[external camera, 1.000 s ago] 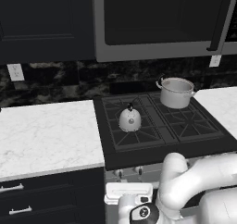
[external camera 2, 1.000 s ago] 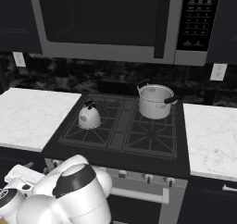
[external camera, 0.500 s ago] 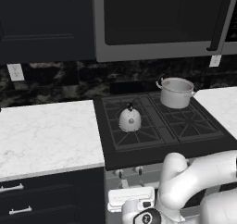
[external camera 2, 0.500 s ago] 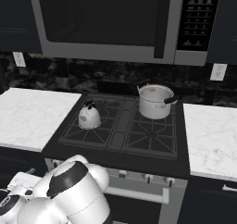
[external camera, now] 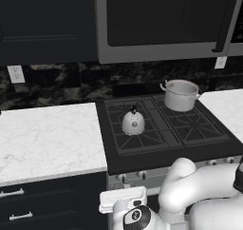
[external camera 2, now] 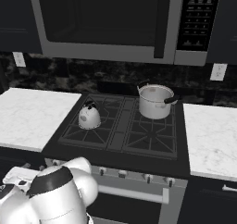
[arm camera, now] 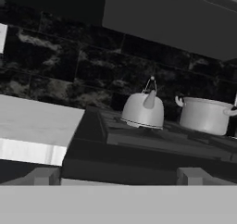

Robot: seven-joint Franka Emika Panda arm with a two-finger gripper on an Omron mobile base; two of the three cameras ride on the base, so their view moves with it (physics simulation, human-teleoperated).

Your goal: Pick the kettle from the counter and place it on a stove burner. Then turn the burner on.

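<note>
Sitting on front-left burner [external camera: 135, 131]: kettle [external camera: 133, 122], off table [external camera: 47, 134] | placing done | left: knob [external camera: 142, 175], probably unturned | jaws wide, holding nothing, low before stove front

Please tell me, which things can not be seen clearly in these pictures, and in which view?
- Gripper: in the hand view all but its fingertips is hidden by the bottom band.
- Stove knobs: too small in the right base view to read their setting; some are hidden behind the arm.
- Burner under the kettle: covered by the kettle in the left base view; flame cannot be judged.
- Pot: its inside can not be seen in the hand view.
</note>
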